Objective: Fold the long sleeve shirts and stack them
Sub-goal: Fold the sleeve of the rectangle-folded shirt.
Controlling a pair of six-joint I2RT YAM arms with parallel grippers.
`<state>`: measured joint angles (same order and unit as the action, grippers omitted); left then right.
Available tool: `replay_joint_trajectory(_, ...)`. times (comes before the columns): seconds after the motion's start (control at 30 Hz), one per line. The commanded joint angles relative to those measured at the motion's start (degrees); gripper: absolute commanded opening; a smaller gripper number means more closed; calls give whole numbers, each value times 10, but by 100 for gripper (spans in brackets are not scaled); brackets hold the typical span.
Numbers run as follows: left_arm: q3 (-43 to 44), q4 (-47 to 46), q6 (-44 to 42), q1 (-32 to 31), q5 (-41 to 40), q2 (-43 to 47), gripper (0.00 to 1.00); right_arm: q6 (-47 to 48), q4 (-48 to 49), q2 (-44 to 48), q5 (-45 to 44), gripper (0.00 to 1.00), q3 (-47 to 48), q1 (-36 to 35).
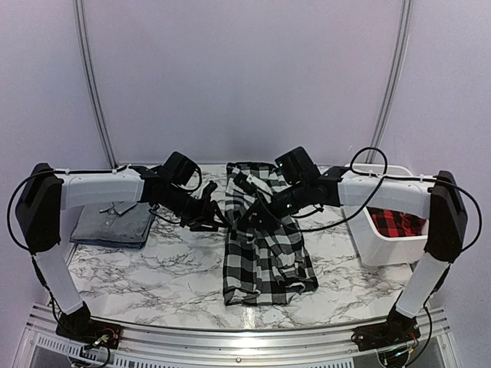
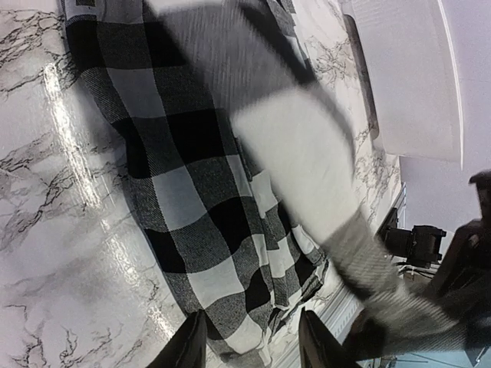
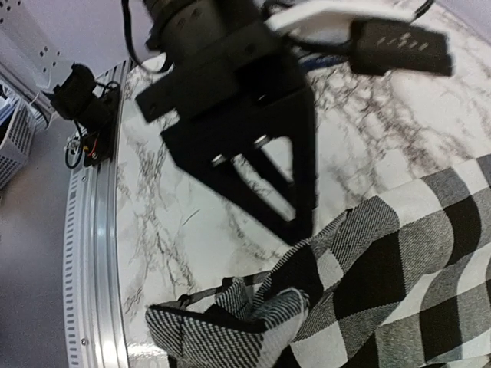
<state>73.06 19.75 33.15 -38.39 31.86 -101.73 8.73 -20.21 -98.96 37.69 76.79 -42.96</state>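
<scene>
Grey shirt (image 1: 113,222) first, at the far left of my overhead feed: it lies folded flat on the marble tabletop (image 1: 153,268), collar showing, partly under the left arm (image 1: 100,188).

Moving right, the left gripper (image 2: 252,318) reaches in over the left edge of the black-and-white checked shirt (image 1: 265,253). On its wrist feed I see the two fingers (image 2: 192,341) standing apart with checked cloth showing in the gap, so I read this gripper as open. Whether the tips touch the fabric I cannot tell.

The checked shirt lies in the middle of the tabletop as a long narrow band running from the back edge toward me, its near right corner rumpled.

The right gripper (image 1: 257,217) hangs over the upper half of that band, close beside the left one. Its wrist feed shows a bunched fold of checked cloth at the very bottom of the frame. The fingers are hidden there, but the gripper is shut.

At the far right a white bin (image 1: 391,249) stands on the tabletop, and the red-and-black checked shirt (image 1: 395,222) sits crumpled inside it.
</scene>
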Motion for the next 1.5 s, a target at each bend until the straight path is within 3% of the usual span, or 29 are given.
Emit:
replay_joint_trajectory(0.0, 12, -21, 3, 2, -2, -31, 43, -7, -27, 10, -7, 0, -45, -29)
replay_joint_trajectory(0.33, 56, -47, 15, 18, -30, -92, 43, -67, 28, -3, -79, 1, -73, -39)
replay_joint_trajectory(0.43, 75, -53, 20, 35, -50, -101, 43, -75, 23, -3, -143, 1, -55, -34)
replay_joint_trajectory(0.7, 151, -68, 40, 86, -84, -142, 38, -133, -10, 5, -339, 1, 64, 68)
replay_joint_trajectory(0.97, 278, -72, 41, 101, -85, -249, 25, -163, -26, -16, -449, 2, 145, 128)
replay_joint_trajectory(1.23, 430, -107, 74, 102, -87, -374, 19, -198, 18, 51, -591, 3, 73, 132)
replay_joint_trajectory(1.47, 529, -212, 124, 103, -102, -467, 22, -215, 45, 71, -554, 0, 31, 133)
